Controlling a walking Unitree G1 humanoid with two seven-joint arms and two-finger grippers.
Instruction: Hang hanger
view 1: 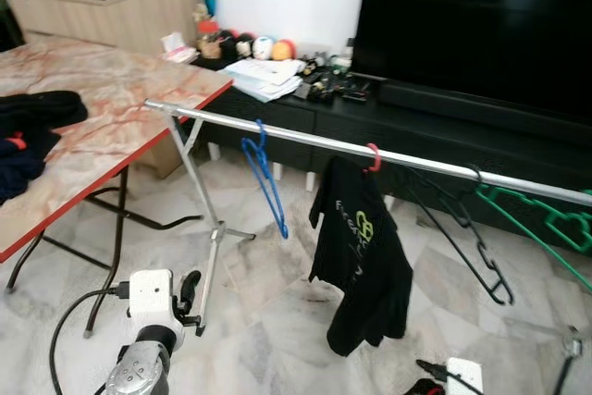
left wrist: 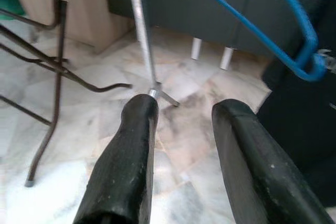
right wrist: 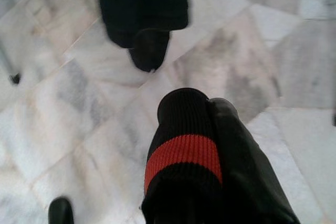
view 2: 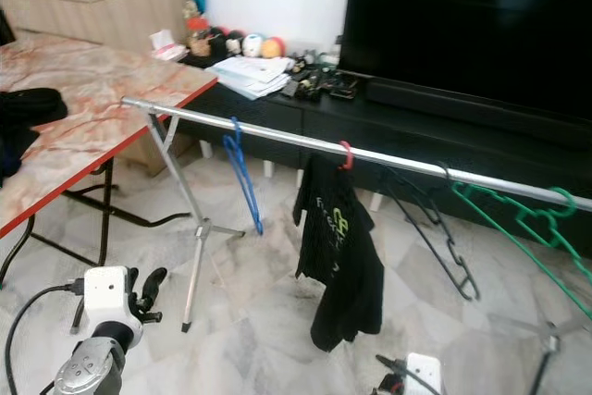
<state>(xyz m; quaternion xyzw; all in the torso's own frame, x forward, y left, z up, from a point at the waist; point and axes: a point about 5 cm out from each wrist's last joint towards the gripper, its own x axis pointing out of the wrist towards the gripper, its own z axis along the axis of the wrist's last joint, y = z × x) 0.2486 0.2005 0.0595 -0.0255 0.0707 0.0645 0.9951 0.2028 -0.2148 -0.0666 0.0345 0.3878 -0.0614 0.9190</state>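
A silver clothes rail [view 1: 305,141] runs across the room on a folding stand. From left to right it carries a bare blue hanger [view 1: 266,180], a black T-shirt [view 1: 363,252] on a red hanger hook [view 1: 373,160], a black hanger [view 1: 465,228] and a green hanger [view 1: 546,219]. My left gripper [left wrist: 181,116] is low, in front of the stand's left leg [left wrist: 142,35], open and holding nothing. My right gripper [right wrist: 207,103] hangs low over the marble floor below the T-shirt's hem [right wrist: 142,3]. Its fingers are pressed together, and one finger [right wrist: 184,150] wears a black knit cover with a red band.
A marble-topped folding table [view 1: 120,99] with dark clothes [view 1: 32,131] stands at the left, its legs [view 1: 116,228] near the rack's foot. Behind the rail are a low black console [view 1: 425,131] with papers [view 1: 264,76] and clutter, and a large TV [view 1: 481,16].
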